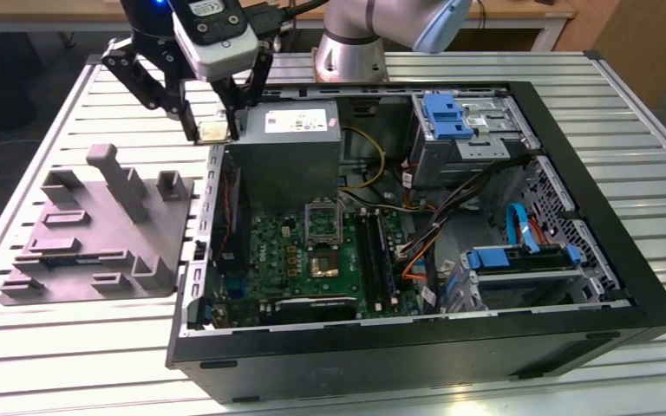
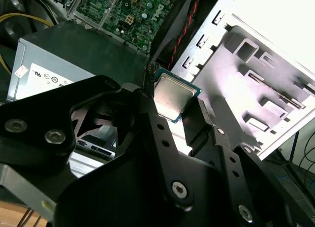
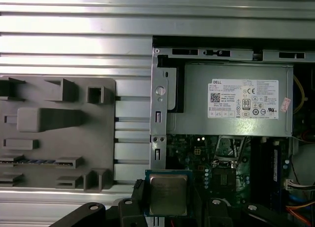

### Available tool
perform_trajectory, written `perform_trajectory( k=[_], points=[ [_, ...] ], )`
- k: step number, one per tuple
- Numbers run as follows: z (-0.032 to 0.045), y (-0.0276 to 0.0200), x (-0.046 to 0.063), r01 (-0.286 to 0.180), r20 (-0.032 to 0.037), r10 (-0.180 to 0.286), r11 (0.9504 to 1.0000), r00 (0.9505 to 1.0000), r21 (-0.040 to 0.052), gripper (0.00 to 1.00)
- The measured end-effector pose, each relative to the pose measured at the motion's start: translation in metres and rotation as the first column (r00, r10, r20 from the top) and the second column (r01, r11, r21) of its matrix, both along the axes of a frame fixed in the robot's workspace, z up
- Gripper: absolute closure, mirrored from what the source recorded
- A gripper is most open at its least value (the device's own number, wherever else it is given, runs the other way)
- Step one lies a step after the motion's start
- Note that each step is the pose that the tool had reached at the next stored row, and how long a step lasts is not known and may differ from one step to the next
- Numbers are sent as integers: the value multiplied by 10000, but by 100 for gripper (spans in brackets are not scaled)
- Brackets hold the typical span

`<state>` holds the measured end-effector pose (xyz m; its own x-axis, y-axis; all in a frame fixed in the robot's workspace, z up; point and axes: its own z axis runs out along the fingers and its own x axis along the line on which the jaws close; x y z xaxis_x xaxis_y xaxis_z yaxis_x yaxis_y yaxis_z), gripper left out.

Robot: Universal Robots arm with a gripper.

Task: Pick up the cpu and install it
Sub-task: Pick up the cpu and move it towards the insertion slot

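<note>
Mid-carry over an opened desktop: the gripper [image 1: 215, 126] hangs above the rear edge of the computer case [image 1: 593, 178], beside the grey power supply [image 1: 292, 130], its jaws clamped on opposite edges of the cpu [image 1: 212, 132]. In both wrist views we see the chip [image 3: 167, 193] pinched between the black fingers [image 2: 147, 106], pale metal top towards the cameras and green rim showing [image 2: 172, 96]. It is clear of the grey-purple fixture [image 1: 101, 234] on the slatted table [image 1: 67, 364] at the exterior view's left, and well apart from the socket [image 1: 323, 262] on the motherboard [image 1: 298, 260], whose metal frame [image 1: 322, 217] seems raised. We judge the pickup done and the transfer under way, with the install itself not yet begun. As we read it, seating the part calls for holding the chip level and square over that open socket, its corners matched to the recess, and lowering it gently enough to spare the contacts beneath.
</note>
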<state>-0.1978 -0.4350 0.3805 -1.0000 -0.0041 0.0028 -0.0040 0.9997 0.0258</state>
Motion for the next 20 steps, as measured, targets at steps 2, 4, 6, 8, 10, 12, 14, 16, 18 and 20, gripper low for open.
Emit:
perform_trajectory(
  k=[2,4,6,8,10,12,14,16,18,20],
  points=[
    [0,0,20,0,0,0,10000,10000,0,53],
    [0,0,34,0,0,0,10000,10000,0,53],
    [0,0,47,0,1,0,10000,10000,1,53],
    [0,0,60,-1,1,1,10000,10000,0,53],
    [0,0,73,0,0,0,10000,10000,0,53],
    [0,0,85,0,0,0,10000,10000,0,53],
    [0,0,95,-1,0,1,10000,10000,0,53],
    [0,0,105,0,0,0,10000,10000,1,53],
    [0,0,116,0,0,0,10000,10000,0,53],
    [0,0,127,0,0,0,10000,10000,-1,53]
  ],
)
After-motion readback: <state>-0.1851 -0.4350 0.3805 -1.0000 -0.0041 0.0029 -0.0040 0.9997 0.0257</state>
